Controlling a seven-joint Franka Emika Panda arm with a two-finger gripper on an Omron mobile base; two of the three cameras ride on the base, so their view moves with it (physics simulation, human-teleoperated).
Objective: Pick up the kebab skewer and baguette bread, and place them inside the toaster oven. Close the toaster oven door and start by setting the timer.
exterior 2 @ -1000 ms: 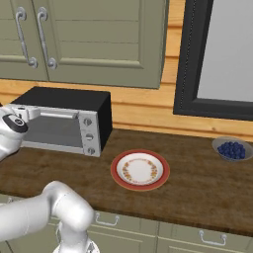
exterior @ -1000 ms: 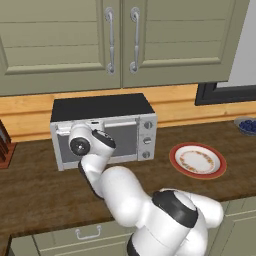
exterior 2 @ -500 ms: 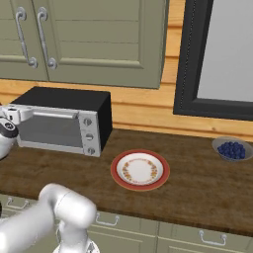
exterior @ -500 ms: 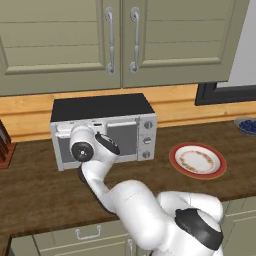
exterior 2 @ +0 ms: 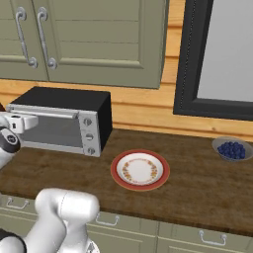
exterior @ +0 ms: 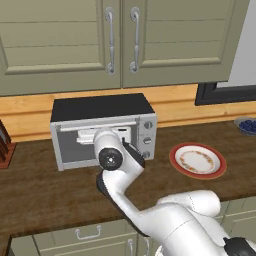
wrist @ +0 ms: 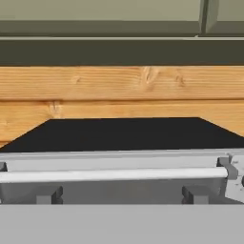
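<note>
The toaster oven (exterior: 102, 107), a boxy silver countertop unit with a black top, stands on the dark wooden counter (exterior: 40, 192) against the pale wood backsplash, under the olive-green wall cabinets (exterior: 60, 42). Well off to its right on the same counter lies a round red-rimmed white plate (exterior: 197, 160).

The toaster oven door (exterior 2: 54, 131), silver-framed with a grey glass pane, stands upright and looks flush with the oven's face, so I judge it shut. Whether the skewer and the bread lie behind the pane cannot be made out.

Along the door's upper edge runs the horizontal silver bar handle (wrist: 114, 175). Its long axis goes left to right across the hand view, just ahead of the tool and a little above it.

The column of round silver knobs (exterior: 147, 140) sits at the oven's right end, one above another.

The two-finger gripper (wrist: 119, 195) faces the door near its top, roughly at mid-width. Its small dark fingertips (wrist: 47, 195) are spread wide, one towards each end of the handle, with nothing between them and no contact with the bar.

With the door apparently up, the timer would be the step in hand. That turns on one relation: the knobs lie to the robot's right of the gripper, past the right end of the handle, on the same front face. I judge the move to be a sideways shift along that face, with little change in depth.
</note>
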